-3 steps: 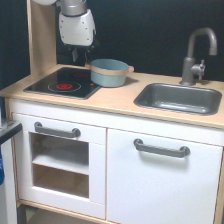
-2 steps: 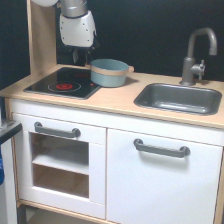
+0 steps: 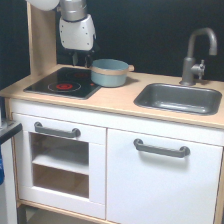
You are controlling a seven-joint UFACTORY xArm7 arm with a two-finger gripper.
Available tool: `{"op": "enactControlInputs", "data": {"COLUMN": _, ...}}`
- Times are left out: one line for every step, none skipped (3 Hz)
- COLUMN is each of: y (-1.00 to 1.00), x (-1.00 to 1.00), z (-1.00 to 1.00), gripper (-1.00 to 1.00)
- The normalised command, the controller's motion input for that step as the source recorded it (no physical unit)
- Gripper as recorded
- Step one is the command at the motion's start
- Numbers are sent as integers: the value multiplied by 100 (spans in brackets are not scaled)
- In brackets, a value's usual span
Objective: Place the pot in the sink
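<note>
The pot [image 3: 109, 73] is light blue-grey with a tan rim band and stands upright on the wooden counter, at the right back corner of the black stovetop [image 3: 62, 83]. My gripper [image 3: 81, 60] hangs just to the exterior view's left of the pot, above the back of the stovetop. Its dark fingers [image 3: 75, 58] point down, apart and with nothing between them. The sink [image 3: 150, 95] is a dark grey basin set into the counter on the exterior view's right, a clear gap away from the pot. Nothing lies in it.
A grey curved faucet [image 3: 196, 52] rises behind the sink's back edge. A wooden side post [image 3: 41, 42] stands behind the stovetop on the exterior view's left. White cabinet doors with grey handles [image 3: 161, 148] fill the front below the counter.
My gripper has shifted slightly down toward the stovetop. The pot has not moved.
</note>
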Motion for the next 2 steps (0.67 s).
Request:
{"op": "enactControlInputs", "data": {"y": -2, "x": -11, "z": -56, "gripper": 99}}
{"op": "enactControlInputs", "data": {"y": 8, "x": -4, "z": -21, "gripper": 12}}
